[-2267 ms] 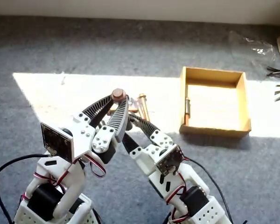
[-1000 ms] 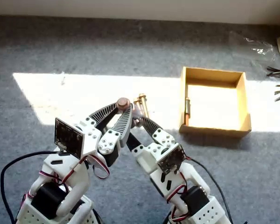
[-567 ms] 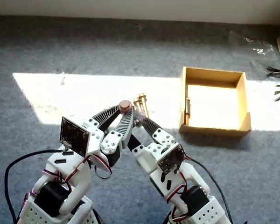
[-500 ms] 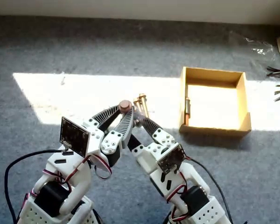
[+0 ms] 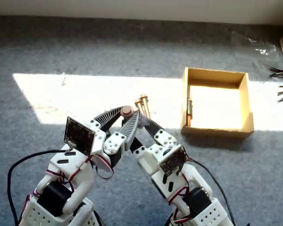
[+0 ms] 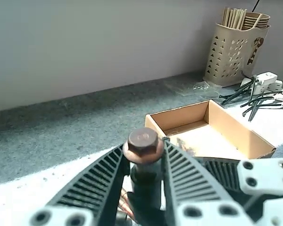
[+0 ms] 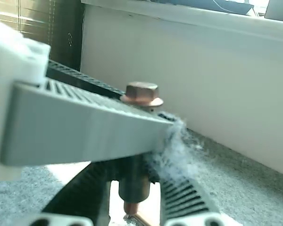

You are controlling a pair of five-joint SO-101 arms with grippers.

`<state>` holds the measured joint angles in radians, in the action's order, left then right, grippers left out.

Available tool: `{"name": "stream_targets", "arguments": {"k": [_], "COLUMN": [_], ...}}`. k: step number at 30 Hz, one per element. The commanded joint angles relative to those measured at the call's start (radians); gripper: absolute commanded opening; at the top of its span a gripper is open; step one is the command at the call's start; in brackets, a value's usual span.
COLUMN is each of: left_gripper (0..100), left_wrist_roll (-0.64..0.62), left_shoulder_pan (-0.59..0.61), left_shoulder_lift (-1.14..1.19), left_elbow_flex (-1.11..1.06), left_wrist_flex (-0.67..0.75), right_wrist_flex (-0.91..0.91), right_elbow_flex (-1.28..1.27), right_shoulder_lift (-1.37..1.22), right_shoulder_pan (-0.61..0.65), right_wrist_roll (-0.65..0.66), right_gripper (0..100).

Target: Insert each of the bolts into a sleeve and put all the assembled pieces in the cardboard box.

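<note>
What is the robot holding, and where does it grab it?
The left gripper stands loosely around a bolt, upright, just under its head. The right gripper grips it lower down.

the high view looks steeply down from well above the cardboard box (image 5: 217, 130). the left wrist view sits low, close behind the bolt (image 6: 142, 141), facing the box beyond it. the right wrist view, even closer, faces a pale wall (image 7: 217, 70). all three share the bolt.
</note>
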<state>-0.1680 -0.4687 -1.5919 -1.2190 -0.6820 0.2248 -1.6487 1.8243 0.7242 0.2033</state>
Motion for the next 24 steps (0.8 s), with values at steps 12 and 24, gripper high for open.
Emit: {"name": "stream_targets", "arguments": {"k": [12,24], "left_gripper": [19,19], "left_wrist_roll": [0.014,0.009], "left_shoulder_pan": [0.022,0.150], "left_shoulder_lift": [-0.012,-0.012], "left_elbow_flex": [0.019,0.012], "left_wrist_flex": [0.005,0.060], "right_wrist_flex": [-0.030,-0.027], "right_elbow_flex": [0.018,0.015], "right_shoulder_lift": [0.013,0.013], "right_shoulder_pan": [0.004,-0.004], "right_wrist_roll": [0.009,0.009], "right_gripper": [0.5,0.5]}}
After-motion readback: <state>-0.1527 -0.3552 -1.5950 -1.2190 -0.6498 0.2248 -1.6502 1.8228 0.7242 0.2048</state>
